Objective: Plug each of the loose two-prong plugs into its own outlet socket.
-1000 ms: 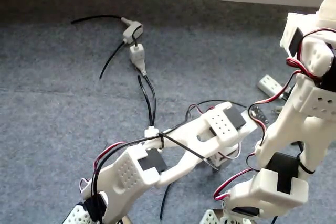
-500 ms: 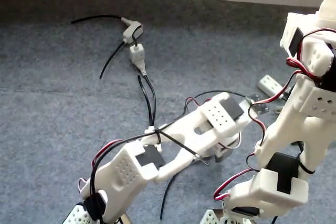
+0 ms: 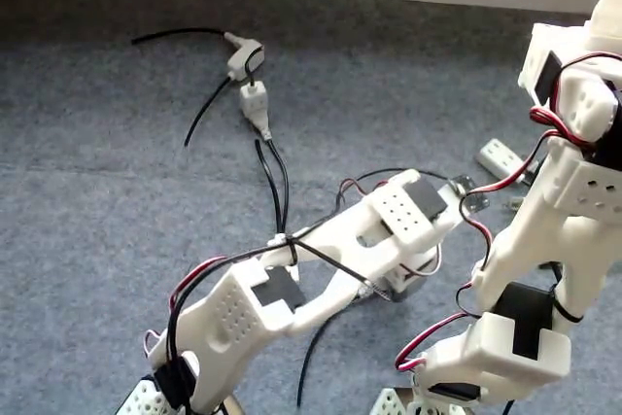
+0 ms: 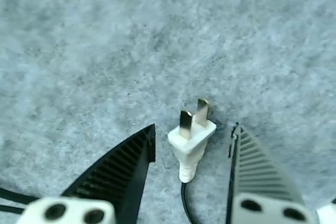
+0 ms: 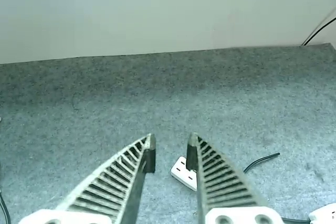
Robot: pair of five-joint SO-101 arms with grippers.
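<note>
Plug [image 4: 191, 142] lies inside the parted left claw [image 4: 194, 129].

Grey carpeted table [image 3: 97, 240] carries plug [image 4: 190, 140], socket [image 3: 499, 155], black cords [image 3: 275, 177].

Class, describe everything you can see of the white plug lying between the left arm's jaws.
The plug is small, white and looks like smooth plastic, its wide head narrowing to a collar. Two flat metal prongs stick out of the head. A black cord leaves the narrow end. It lies flat on the grey carpet, between the open jaws of the left gripper, touching neither.
</note>
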